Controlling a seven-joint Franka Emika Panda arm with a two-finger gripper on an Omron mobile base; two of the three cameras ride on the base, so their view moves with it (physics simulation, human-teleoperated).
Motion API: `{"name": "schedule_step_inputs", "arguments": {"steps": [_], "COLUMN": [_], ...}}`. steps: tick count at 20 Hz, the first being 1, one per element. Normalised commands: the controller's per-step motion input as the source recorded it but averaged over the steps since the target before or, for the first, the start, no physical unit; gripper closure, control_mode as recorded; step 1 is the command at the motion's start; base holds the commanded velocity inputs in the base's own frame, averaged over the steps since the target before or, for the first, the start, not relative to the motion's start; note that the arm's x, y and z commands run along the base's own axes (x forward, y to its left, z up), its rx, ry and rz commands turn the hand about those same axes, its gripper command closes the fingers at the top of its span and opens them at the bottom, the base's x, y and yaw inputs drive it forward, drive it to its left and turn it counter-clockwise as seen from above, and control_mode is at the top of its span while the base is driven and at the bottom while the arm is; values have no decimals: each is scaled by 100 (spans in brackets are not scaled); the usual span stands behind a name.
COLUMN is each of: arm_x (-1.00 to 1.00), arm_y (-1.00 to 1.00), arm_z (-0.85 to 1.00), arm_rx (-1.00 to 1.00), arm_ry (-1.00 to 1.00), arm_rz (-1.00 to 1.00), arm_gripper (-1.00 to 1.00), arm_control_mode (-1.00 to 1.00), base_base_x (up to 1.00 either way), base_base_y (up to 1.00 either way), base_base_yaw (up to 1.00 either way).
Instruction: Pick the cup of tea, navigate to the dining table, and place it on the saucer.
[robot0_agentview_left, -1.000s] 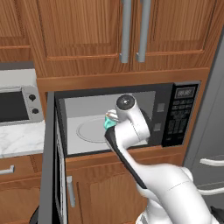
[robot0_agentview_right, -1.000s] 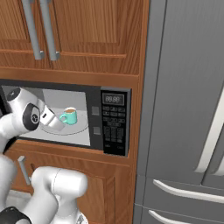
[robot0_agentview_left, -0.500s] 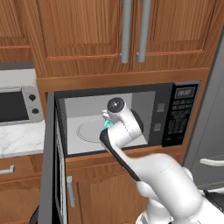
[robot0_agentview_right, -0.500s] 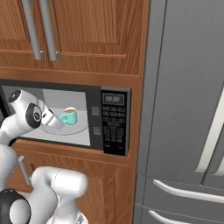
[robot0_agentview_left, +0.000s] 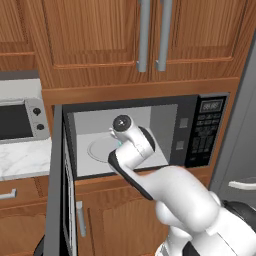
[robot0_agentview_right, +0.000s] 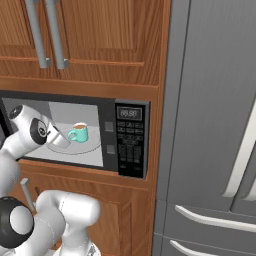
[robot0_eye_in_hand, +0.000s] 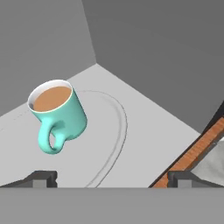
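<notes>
Open microwave (robot0_agentview_right: 75, 135) at centre left of the right base frame, grey turntable plate (robot0_agentview_right: 75, 146) inside. Teal cup of tea (robot0_eye_in_hand: 57, 114) upright on that plate, upper left of the hand frame, handle toward camera. Hand (robot0_eye_in_hand: 111, 179) spread wide, well short; best advanced level, straddling the cup body, closing gently to avoid spilling.

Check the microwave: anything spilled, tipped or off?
Nothing stands out. The cup of tea stands upright on the round plate in the open microwave, tea level, no spill. The pincer is open, short of it.

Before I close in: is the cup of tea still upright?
Upright: the cup of tea stands on the microwave's round plate, brown liquid level below its rim.
</notes>
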Motion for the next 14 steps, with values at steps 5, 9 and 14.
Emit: {"name": "schedule_step_inputs", "arguments": {"steps": [5, 9, 14], "arm_x": [16, 10, 8], "arm_y": [7, 9, 16], "arm_z": [-22, -12, 0], "arm_rx": [0, 0, 0], "arm_ry": [-3, -4, 0], "arm_rz": [0, 0, 0], "arm_gripper": [-100, -100, -100], "arm_control_mode": [-100, -100, -100], "base_base_x": [0, 0, 0], "base_base_y": [0, 0, 0], "base_base_yaw": [0, 0, 0]}}
